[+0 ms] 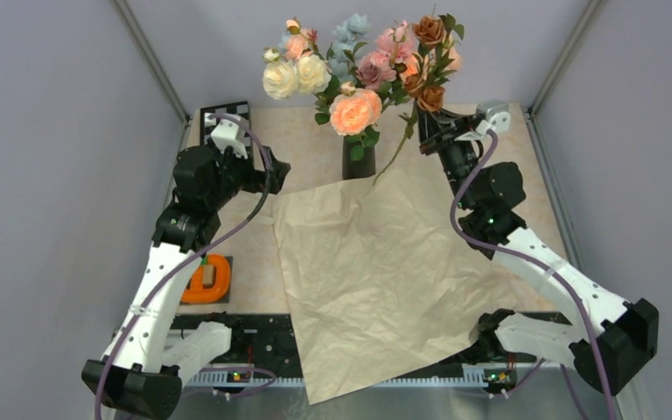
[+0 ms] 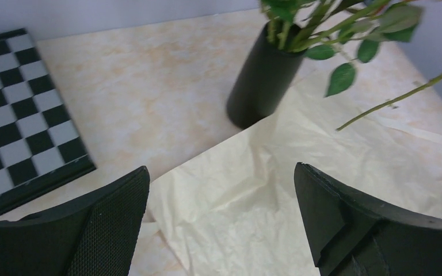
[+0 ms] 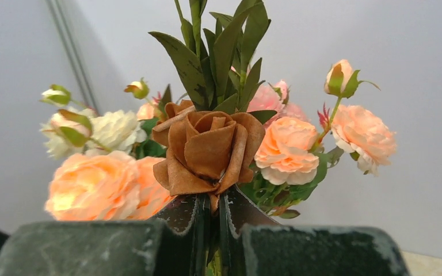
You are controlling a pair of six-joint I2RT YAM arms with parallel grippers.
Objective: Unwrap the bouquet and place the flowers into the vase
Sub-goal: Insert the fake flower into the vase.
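Note:
The slim black vase (image 1: 359,159) stands at the back of the table with several flowers (image 1: 354,109) in it: cream, peach and pink roses. The bouquet's crinkled tan paper (image 1: 376,280) lies spread flat in front of it. My right gripper (image 1: 429,122) is raised right of the vase, shut on the stem just under a brown rose (image 3: 207,149); that stem (image 1: 389,166) hangs down over the paper's far edge. In the right wrist view the right gripper (image 3: 210,221) pinches below the bloom. My left gripper (image 2: 221,190) is open over the paper's left corner (image 2: 253,195), holding nothing, the vase (image 2: 262,80) ahead of it.
A black-and-white checkerboard (image 1: 225,118) lies at the back left, also seen as the checkerboard (image 2: 17,115) in the left wrist view. An orange block (image 1: 207,280) sits on a dark square beside the left arm. Grey walls and metal posts enclose the table.

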